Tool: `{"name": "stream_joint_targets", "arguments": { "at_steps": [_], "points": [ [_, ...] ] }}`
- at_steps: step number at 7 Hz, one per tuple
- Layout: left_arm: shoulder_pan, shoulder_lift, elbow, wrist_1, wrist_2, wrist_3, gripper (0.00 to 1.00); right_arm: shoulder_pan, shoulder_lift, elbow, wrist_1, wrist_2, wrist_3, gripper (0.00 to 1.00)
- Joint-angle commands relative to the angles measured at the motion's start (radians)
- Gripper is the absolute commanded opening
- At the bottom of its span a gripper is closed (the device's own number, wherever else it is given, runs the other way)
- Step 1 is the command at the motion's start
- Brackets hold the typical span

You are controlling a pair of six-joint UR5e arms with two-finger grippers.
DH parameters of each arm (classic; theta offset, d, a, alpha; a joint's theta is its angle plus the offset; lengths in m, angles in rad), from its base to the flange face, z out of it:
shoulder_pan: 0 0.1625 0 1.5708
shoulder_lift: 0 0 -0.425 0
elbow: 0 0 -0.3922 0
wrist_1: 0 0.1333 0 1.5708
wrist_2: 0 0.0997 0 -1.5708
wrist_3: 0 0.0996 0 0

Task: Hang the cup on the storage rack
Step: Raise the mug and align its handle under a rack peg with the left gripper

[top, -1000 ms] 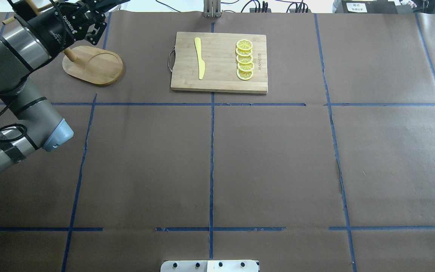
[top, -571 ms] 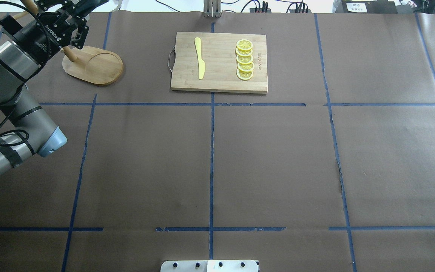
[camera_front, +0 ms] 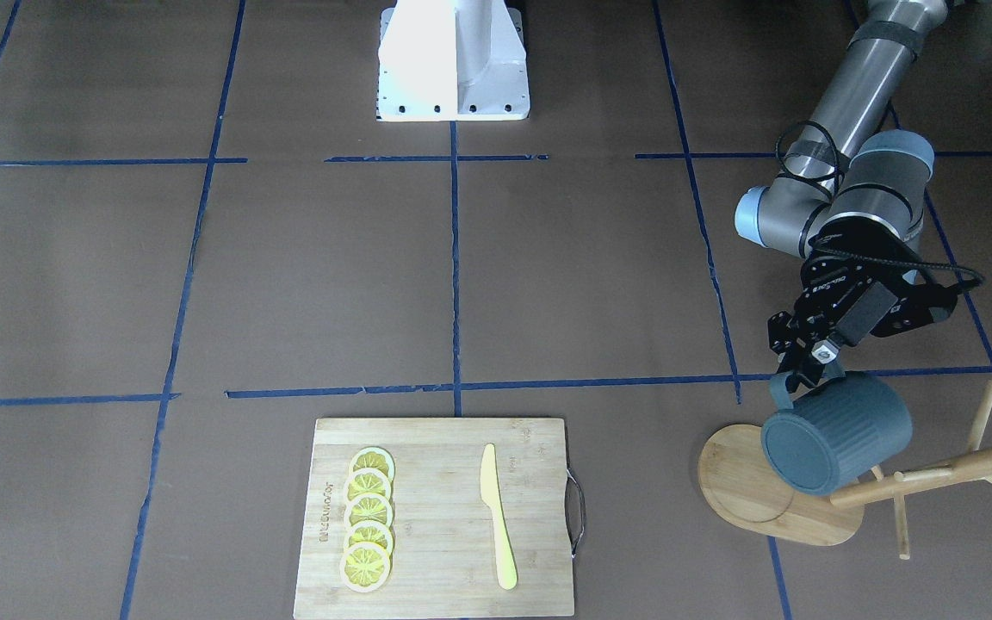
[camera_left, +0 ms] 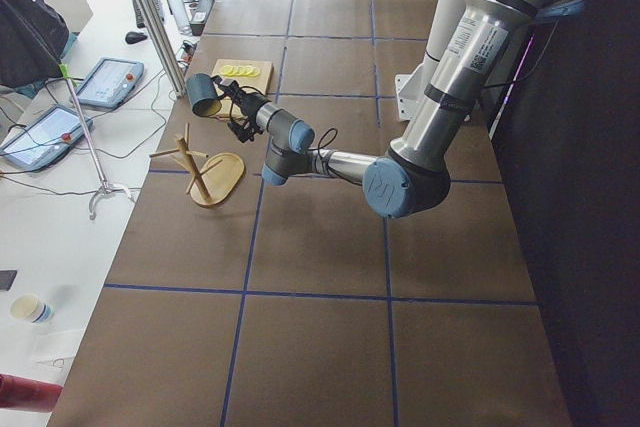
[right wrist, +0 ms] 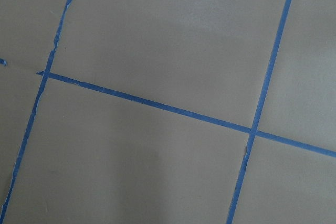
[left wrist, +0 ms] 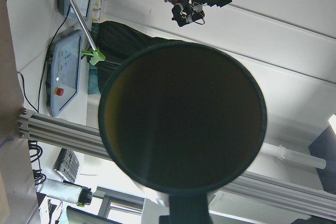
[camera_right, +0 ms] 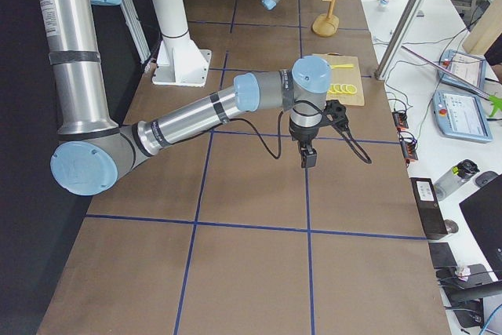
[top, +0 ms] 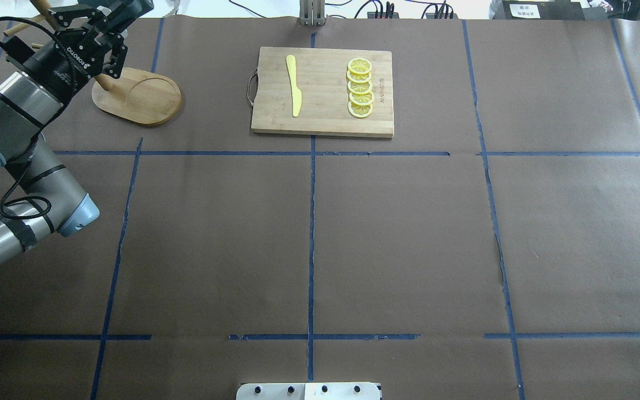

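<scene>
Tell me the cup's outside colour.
The cup is dark blue-grey, ribbed; the exterior front-facing view shows it best.

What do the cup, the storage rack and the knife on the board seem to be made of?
The cup: likely ceramic, matte blue-grey, fine ribs on its wall; coated metal can't be excluded.
The storage rack: light bamboo or wood, smooth, pale tan with faint grain on its base.
The knife: probably plastic, uniform pale yellow, one piece, no metallic shine.
</scene>
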Motion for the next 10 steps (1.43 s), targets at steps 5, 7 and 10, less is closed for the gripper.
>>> {"name": "stream_joint_targets", "arguments": {
  "at_steps": [5,7,10],
  "points": [
    [-0.017,-0.03,0.083,-0.002,0.004,-0.001,0.0,0.0,-0.007,0.001,0.0,-0.002,-0.002,1.0],
    [-0.03,-0.03,0.094,-0.002,0.004,-0.002,0.0,0.0,-0.008,0.001,0.0,-0.002,0.0,1.0],
    [-0.03,-0.055,0.12,0.001,0.006,-0.001,0.0,0.0,-0.008,0.001,0.0,-0.002,0.0,1.0]
  ]
}}
